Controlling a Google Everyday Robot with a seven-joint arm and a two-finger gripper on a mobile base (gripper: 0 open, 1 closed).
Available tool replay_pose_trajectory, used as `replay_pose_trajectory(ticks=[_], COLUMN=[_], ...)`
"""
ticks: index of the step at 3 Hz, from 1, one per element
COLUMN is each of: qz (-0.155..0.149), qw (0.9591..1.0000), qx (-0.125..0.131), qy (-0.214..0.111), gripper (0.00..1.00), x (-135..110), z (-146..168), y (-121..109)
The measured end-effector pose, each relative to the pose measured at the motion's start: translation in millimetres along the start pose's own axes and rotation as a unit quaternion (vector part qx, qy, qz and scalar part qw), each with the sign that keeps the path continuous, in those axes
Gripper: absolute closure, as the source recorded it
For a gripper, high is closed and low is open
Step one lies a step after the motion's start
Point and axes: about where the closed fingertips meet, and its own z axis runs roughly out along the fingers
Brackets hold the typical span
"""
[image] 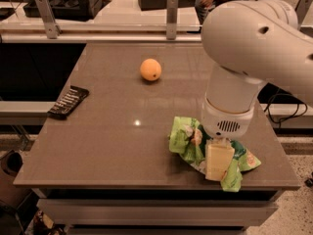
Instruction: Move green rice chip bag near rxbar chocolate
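Observation:
The green rice chip bag (188, 140) lies crumpled on the front right part of the brown table (112, 131). My gripper (218, 161) hangs from the big white arm (254, 43) and is down on the middle of the bag, covering part of it. The rxbar chocolate (68, 101), a flat black bar with white text, lies at the table's left edge, far from the bag and the gripper.
A round orange fruit (150, 69) sits at the table's far middle. A counter with metal posts (172, 10) and dark boxes runs behind the table. The table's front edge is just below the bag.

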Motion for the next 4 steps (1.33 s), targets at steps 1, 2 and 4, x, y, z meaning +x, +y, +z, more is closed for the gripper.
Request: replay_pose_trajectory(ticks=[1, 2, 4], qz=[0.000, 0.002, -0.019], qw=[1.0000, 0.9998, 0.9951], qx=[0.000, 0.017, 0.090], qy=[0.000, -0.002, -0.036], gripper=[1.00, 1.00, 1.00], x=[0, -3, -39], z=[0, -20, -82], y=[0, -10, -26])
